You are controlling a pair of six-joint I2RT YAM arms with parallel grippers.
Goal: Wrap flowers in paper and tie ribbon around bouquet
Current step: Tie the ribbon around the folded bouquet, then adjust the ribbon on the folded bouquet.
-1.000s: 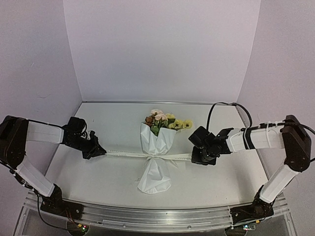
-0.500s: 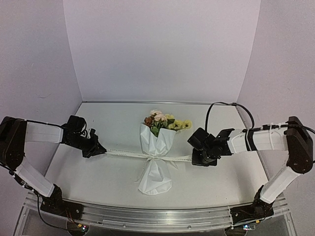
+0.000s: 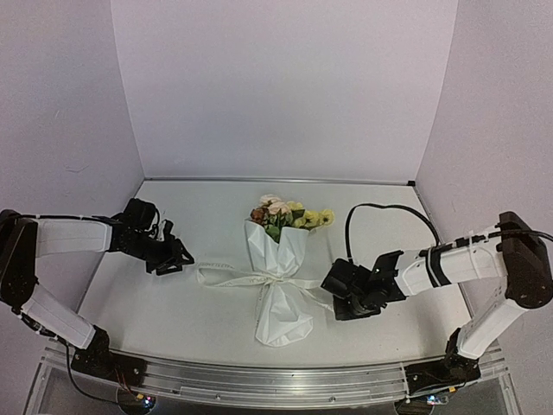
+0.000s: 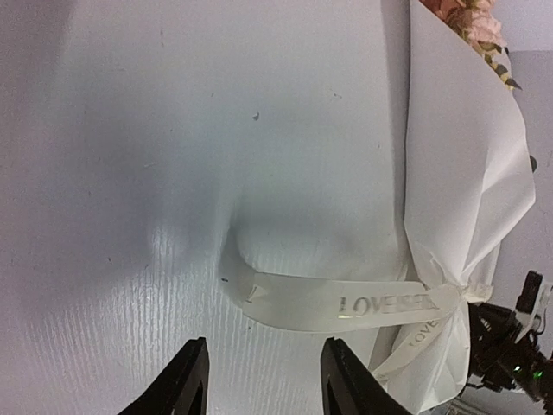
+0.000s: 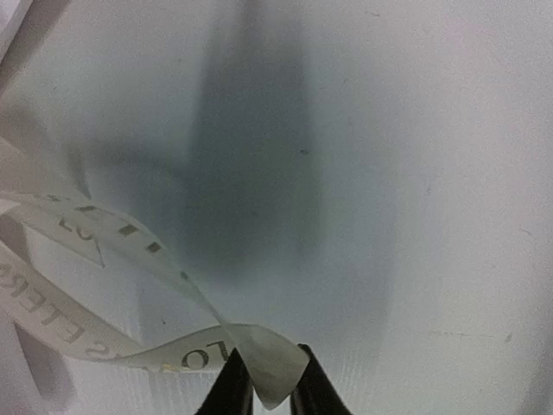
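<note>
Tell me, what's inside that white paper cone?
Yellow, pink and cream flowers with green leaves show above the rim of the paper. Their stems are hidden inside the wrapping.

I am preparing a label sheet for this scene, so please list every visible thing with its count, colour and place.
table: one, pale grey, under everything
bouquet: one, white cone, lying mid-table
flowers: one bunch, yellow, pink, cream, green, at the cone's far end
paper: one sheet, white, forming the cone
ribbon: one, cream, lettered, tied at the cone's waist, left end lying loose
cable: one, black, looped over the table's right part
arms: two, white and black, either side
left pincer: one, black, open, empty, left of the ribbon
right pincer: one, black, ribbon end between its fingers, grip unclear
</note>
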